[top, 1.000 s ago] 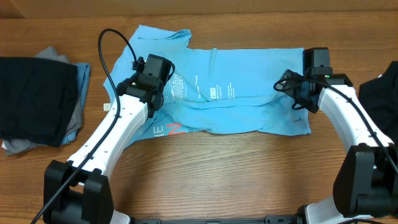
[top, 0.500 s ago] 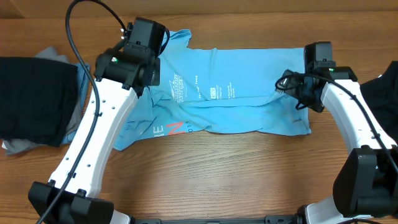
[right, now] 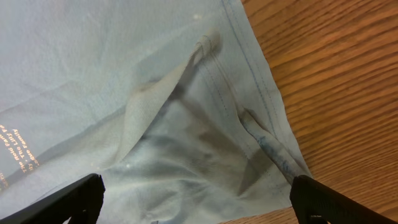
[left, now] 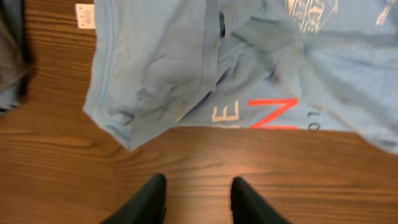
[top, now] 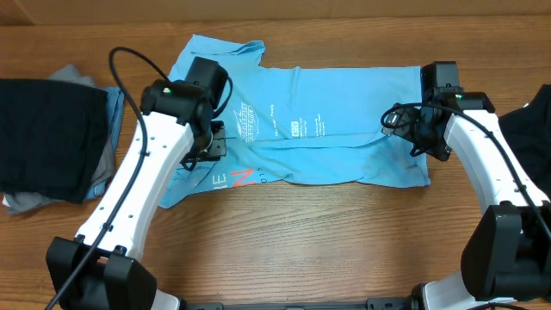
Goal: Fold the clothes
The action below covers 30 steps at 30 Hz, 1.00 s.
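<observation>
Shirt (top: 344, 129) lies spread across the counter (top: 301, 250). Your left tool (left: 198, 186) hangs parted, empty, off its near edge; right tool (right: 196, 190) gapes above the hem (right: 261, 78). Pinch both corners evenly.

Sky-blue T-shirt (left: 186, 56) lettering reads, perhaps, "EN".

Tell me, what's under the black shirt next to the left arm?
Under the black shirt, a grey garment pokes out at the edges, and a blue one shows along its side. Whether more lies in the pile, and how those two are folded, is covered.
</observation>
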Tool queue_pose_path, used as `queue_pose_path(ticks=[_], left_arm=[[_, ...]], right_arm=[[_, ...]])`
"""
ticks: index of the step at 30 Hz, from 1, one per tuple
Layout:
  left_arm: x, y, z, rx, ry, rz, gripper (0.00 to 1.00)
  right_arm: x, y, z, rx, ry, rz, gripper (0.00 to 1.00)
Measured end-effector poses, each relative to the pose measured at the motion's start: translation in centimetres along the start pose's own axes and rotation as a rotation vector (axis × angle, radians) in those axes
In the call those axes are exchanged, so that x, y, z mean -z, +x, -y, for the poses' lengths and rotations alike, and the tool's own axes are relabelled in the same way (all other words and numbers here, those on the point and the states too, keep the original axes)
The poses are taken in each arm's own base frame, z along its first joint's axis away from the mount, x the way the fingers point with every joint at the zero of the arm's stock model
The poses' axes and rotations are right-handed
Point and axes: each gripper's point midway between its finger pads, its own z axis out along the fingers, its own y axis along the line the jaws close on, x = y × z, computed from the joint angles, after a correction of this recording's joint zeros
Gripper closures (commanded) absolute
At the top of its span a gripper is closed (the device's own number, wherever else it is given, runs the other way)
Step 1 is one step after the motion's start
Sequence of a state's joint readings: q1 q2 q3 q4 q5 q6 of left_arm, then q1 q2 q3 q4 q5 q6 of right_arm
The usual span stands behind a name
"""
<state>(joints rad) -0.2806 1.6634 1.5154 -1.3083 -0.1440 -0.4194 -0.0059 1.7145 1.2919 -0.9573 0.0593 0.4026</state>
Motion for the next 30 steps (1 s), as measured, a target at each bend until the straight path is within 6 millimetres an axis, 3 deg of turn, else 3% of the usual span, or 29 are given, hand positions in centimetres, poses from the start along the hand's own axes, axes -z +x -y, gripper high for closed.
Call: queue_pose_path(ticks=[10,20,25,30], left_arm=[[-4.1,-1.5,1.0,-0.096,0.09,0.06,0.57],[-7.1,-0.9,1.0,-0.207,0.069,0.078,0.54],[-9.1,-0.5,0.7,-0.218,0.046,0.095,0.44],[-10.7,0.3,0.3,-0.223,0.028,0.088,0.44]], right_arm=[[0.0,0.0,0.0,0.003,0.0,0.0,0.0],[0.0,0.0,0.0,0.003,0.0,0.0,0.0],[0.0,0.0,0.0,0.003,0.0,0.0,0.0],[0.0,0.0,0.0,0.003,0.0,0.0,0.0]])
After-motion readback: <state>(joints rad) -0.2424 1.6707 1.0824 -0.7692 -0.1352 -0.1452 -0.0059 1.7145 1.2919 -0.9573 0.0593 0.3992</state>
